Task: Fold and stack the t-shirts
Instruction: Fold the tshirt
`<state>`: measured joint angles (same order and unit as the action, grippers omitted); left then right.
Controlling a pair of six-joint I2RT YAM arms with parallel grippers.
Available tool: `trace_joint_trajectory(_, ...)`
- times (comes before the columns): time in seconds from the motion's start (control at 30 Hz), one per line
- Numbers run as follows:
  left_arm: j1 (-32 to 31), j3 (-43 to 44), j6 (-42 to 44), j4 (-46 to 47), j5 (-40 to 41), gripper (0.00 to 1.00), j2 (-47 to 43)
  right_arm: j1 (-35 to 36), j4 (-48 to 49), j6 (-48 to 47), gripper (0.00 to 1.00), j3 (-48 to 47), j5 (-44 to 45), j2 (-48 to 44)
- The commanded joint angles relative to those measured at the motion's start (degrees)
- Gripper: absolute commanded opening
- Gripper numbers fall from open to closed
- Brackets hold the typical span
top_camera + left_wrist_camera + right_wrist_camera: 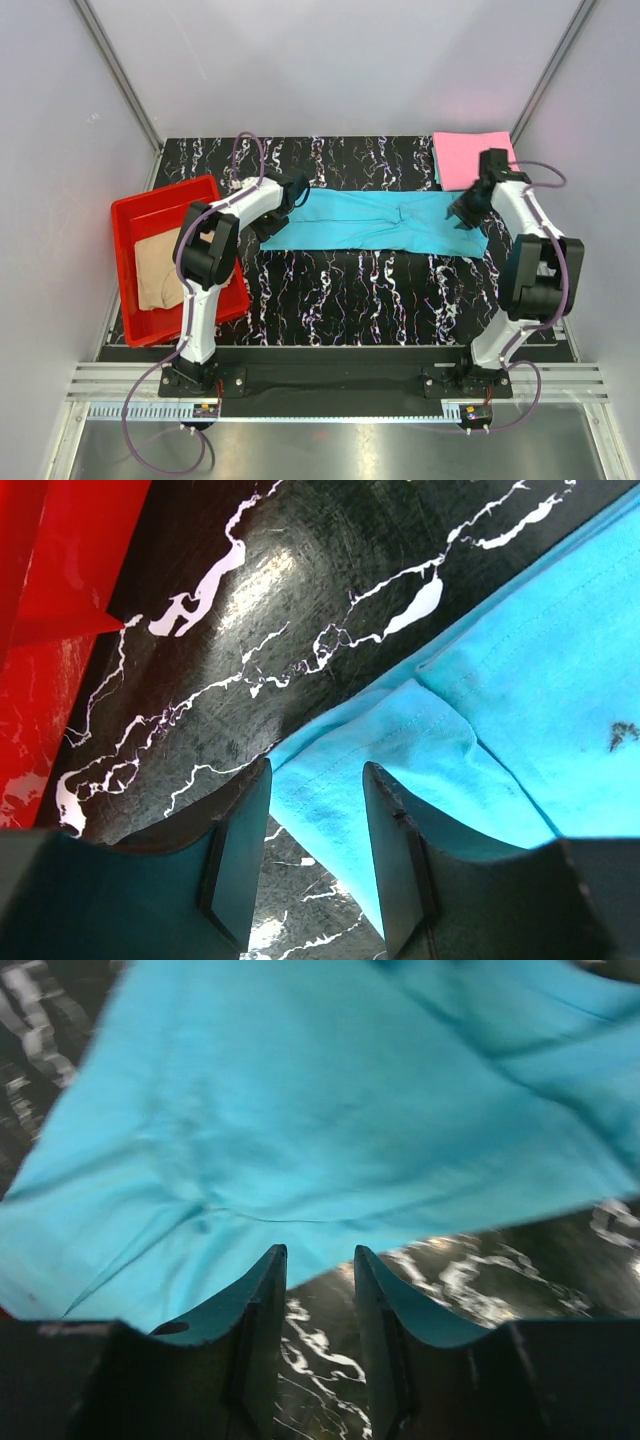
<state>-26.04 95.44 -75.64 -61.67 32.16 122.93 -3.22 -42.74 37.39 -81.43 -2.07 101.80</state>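
Turquoise pair of trousers [375, 222] lies as a long band mid-frame on the worktop [330, 290]. Left end effector [317, 768], part-open, straddles its frame-left corner; right end effector [318, 1252], part-open, holds nothing. We should pinch both layers before folding.

Bright, even overhead light, glare on tabletop [265, 575], rt wrist view blurry

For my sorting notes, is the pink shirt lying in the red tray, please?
No, the pink shirt lies on the table's far right corner; the red tray holds a tan shirt.
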Motion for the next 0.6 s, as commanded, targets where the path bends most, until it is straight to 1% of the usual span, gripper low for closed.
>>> trace_joint_trajectory(0.0, -0.06, 1.86, 3.38, 1.19, 1.15, 0.47, -1.20, -5.82, -2.26, 5.06, 0.41, 6.27, 3.91, -4.32)
trace_joint_trajectory(0.1, -0.15, 0.98, 4.09, 3.56, -0.26, 0.47, -4.18, -10.38, -2.35, 6.29, 0.44, 9.53, 3.91, -6.52)
trace_joint_trajectory(0.2, -0.59, -0.16, 4.71, 5.67, -0.96, 0.47, -6.73, -13.20, -2.52, 8.05, 0.47, 11.46, 5.49, -8.19)
trace_joint_trajectory(0.37, -1.03, -0.69, 5.59, 7.09, -3.68, 0.47, -7.18, -14.62, -0.07, 9.98, 0.49, 15.59, 9.00, -10.21)
trace_joint_trajectory(0.57, -1.38, -2.45, 6.03, 8.32, -4.66, 0.47, -5.25, -16.55, 6.26, 11.13, 0.50, 20.43, 8.40, -10.48)
